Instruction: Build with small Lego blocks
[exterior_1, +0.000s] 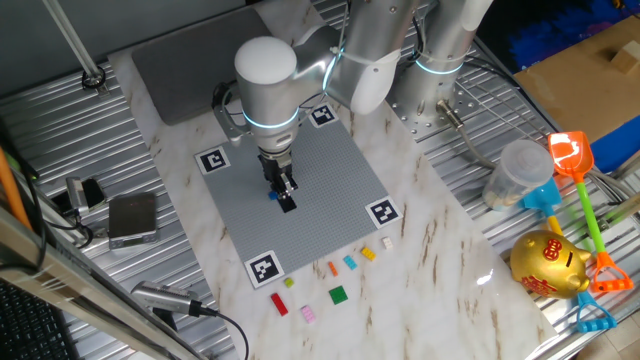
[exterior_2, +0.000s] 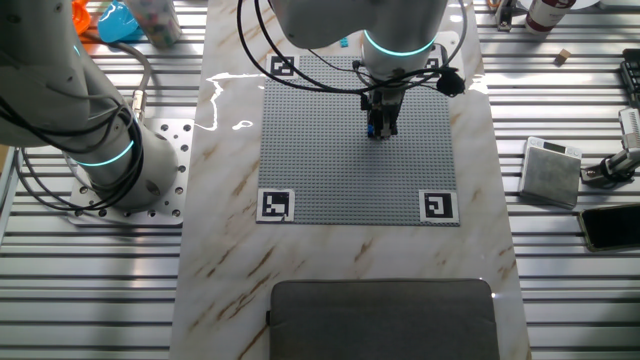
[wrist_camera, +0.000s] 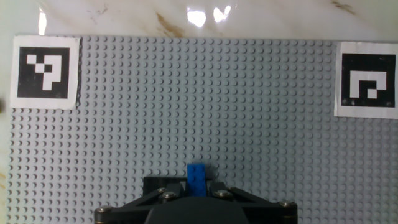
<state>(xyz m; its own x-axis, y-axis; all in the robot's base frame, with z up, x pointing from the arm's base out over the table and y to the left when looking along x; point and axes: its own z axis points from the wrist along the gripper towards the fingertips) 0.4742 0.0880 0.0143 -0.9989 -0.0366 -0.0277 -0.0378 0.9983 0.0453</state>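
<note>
My gripper (exterior_1: 284, 196) hangs low over the middle of the grey studded plate (exterior_1: 330, 185) and is shut on a small blue Lego block (wrist_camera: 198, 179). In the hand view the blue block sticks out between the black fingers (wrist_camera: 163, 186), right above the studs. It shows as a blue speck at the fingertips in both fixed views (exterior_2: 373, 131). Several loose small blocks lie on the marble in front of the plate: red (exterior_1: 279, 305), pink (exterior_1: 308, 314), green (exterior_1: 338, 294), orange (exterior_1: 332, 268), light blue (exterior_1: 350, 262), yellow (exterior_1: 368, 253), white (exterior_1: 387, 242).
Black-and-white markers sit at the plate's corners (exterior_1: 263, 268). A grey pad (exterior_1: 190, 55) lies behind the plate. A golden piggy bank (exterior_1: 548, 262), toy shovels (exterior_1: 578, 170) and a clear cup (exterior_1: 515, 172) lie at the right. Small boxes and cables (exterior_1: 132, 218) lie at the left.
</note>
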